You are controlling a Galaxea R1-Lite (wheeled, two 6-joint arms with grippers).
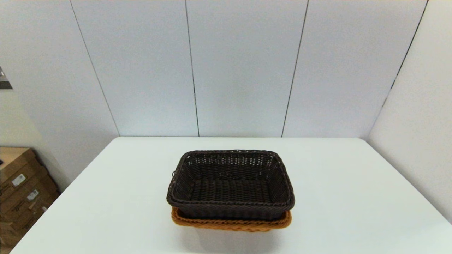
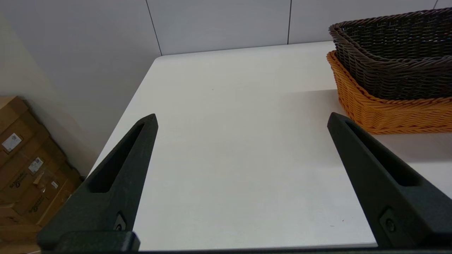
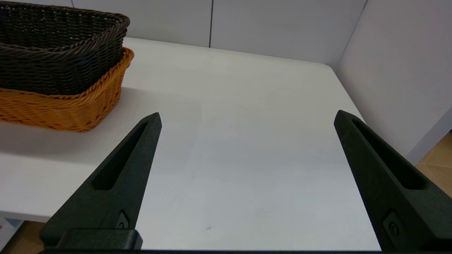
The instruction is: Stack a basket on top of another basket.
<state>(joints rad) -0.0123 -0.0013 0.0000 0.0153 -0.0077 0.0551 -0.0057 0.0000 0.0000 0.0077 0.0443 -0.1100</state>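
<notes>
Sitting nested inside orange-tan basket [image 1: 231, 223], dark brown basket [image 1: 230, 185] rests level at table [image 1: 335, 197] centre, orange rim showing below its near side. Left gripper [image 2: 241, 120] at near left table edge, fingers spread wide, holding nothing; stacked baskets lie ahead and to its right, well apart. Right gripper [image 3: 248, 118] at near right edge, likewise wide open and empty; baskets ahead and to its left. Cardboard boxes [image 1: 21, 190] beyond table's left side.

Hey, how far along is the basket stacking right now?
Looks done: the dark brown basket sits nested in the orange-tan basket. Nothing is in hand: the left gripper and right gripper are open, back from the stack. Nothing appears left.
</notes>
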